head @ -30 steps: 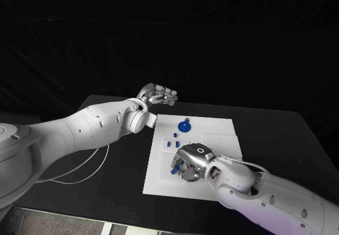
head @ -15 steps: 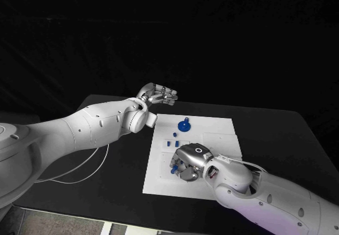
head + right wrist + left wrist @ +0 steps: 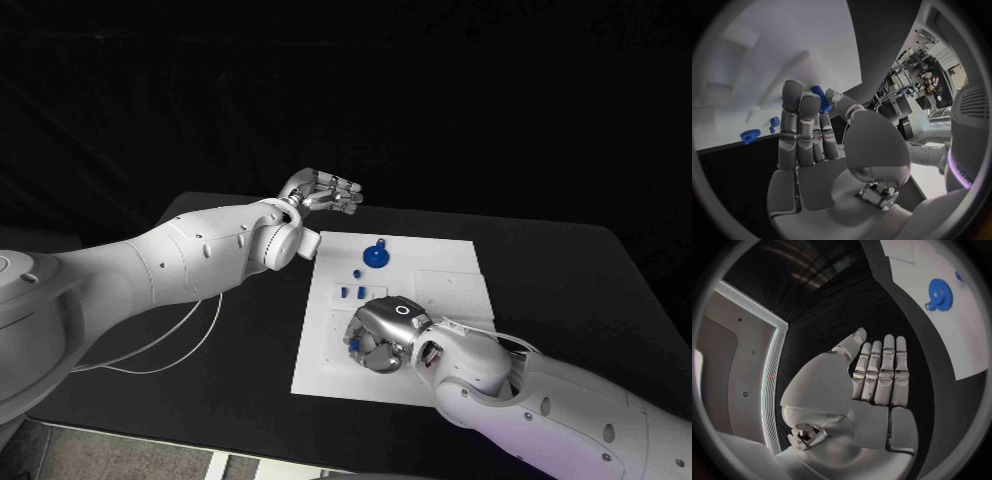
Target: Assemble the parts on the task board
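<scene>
My right robot hand (image 3: 378, 337) pinches a blue part (image 3: 821, 99) over the board's (image 3: 447, 275) lower left; my left robot hand (image 3: 323, 192) hangs released, upper left. The gear (image 3: 375, 259) and small parts (image 3: 349, 293) lie loose: most assembly remains.

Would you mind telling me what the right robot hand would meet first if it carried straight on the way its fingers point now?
Probably the white task board itself: the right robot hand hangs fingers-down just above it, pinching a small blue part. Depth is hard to judge.
</scene>
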Controlling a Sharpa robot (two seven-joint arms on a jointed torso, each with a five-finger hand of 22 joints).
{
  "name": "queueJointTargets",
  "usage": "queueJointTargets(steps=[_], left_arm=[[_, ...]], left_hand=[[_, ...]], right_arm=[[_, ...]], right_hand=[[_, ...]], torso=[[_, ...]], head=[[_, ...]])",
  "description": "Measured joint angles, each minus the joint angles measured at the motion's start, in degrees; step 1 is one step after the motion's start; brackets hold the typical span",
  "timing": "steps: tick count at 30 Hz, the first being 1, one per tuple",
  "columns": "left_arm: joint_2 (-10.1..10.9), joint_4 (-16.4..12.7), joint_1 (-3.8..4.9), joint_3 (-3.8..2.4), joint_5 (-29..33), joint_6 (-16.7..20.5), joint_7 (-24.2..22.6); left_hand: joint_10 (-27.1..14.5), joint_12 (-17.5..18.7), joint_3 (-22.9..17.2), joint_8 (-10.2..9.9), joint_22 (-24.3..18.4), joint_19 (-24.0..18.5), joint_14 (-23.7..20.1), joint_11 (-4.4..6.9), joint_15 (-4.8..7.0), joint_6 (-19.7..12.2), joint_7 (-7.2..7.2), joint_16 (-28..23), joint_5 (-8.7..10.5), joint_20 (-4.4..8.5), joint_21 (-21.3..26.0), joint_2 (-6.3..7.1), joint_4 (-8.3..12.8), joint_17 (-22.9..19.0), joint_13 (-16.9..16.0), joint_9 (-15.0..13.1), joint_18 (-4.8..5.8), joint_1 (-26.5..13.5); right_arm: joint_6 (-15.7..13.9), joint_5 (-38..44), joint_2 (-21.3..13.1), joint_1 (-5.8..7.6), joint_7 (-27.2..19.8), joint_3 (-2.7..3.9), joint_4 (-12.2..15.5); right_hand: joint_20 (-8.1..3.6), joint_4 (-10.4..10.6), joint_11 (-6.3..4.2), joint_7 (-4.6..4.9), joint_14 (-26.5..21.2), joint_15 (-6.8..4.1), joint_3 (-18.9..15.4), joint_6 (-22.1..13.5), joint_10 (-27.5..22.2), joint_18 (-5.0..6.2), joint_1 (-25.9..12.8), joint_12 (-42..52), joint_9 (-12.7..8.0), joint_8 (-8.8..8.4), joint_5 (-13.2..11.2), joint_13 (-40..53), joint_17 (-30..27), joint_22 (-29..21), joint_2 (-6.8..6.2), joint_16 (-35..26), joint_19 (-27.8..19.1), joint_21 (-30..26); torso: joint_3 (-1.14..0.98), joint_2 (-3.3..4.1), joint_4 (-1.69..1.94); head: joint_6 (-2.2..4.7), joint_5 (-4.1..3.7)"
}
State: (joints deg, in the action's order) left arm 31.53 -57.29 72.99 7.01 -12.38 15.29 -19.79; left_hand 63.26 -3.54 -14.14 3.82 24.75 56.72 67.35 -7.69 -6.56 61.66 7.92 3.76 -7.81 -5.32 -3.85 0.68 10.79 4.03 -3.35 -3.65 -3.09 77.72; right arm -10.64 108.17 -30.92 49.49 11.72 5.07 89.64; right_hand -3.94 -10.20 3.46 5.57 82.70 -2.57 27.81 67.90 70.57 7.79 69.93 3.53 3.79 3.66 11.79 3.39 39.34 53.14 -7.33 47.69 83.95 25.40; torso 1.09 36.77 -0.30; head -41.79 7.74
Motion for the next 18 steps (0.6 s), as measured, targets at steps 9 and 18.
queueJointTargets(steps=[9,18], left_arm=[[0.01,0.00,0.00,0.00,0.00,-0.07,0.06],[0.07,0.01,0.00,0.00,-0.01,-0.16,0.16]], left_hand=[[0.00,0.00,0.00,0.00,-0.09,0.00,-0.21,0.00,0.21,0.00,0.00,0.00,0.32,0.00,0.00,0.00,0.00,0.00,0.00,0.00,0.00,0.00],[0.00,0.00,0.15,0.00,-0.42,0.00,-0.41,0.00,0.00,0.03,0.03,0.00,0.32,0.00,0.00,0.00,-0.15,0.00,0.00,0.00,0.00,0.00]], right_arm=[[-0.32,-0.76,-0.19,-0.10,-0.05,-0.16,-0.10],[-3.62,-1.76,-0.84,-0.10,-0.23,-0.17,0.32]], right_hand=[[1.20,0.33,1.52,0.24,-0.01,1.25,-3.01,-3.10,-6.42,0.24,0.41,0.00,-0.06,0.04,0.87,0.00,-0.70,-0.76,-1.77,0.00,-0.02,-0.87],[2.14,7.14,3.13,-1.74,-0.32,2.16,-14.25,-8.05,-12.46,1.98,6.20,0.00,-0.14,0.04,-0.69,-0.02,-1.75,-2.72,-4.08,0.51,0.08,-0.87]], torso=[[-0.06,0.00,-0.05],[-0.10,-0.01,-0.05]], head=[[-0.02,0.02],[0.00,-0.12]])
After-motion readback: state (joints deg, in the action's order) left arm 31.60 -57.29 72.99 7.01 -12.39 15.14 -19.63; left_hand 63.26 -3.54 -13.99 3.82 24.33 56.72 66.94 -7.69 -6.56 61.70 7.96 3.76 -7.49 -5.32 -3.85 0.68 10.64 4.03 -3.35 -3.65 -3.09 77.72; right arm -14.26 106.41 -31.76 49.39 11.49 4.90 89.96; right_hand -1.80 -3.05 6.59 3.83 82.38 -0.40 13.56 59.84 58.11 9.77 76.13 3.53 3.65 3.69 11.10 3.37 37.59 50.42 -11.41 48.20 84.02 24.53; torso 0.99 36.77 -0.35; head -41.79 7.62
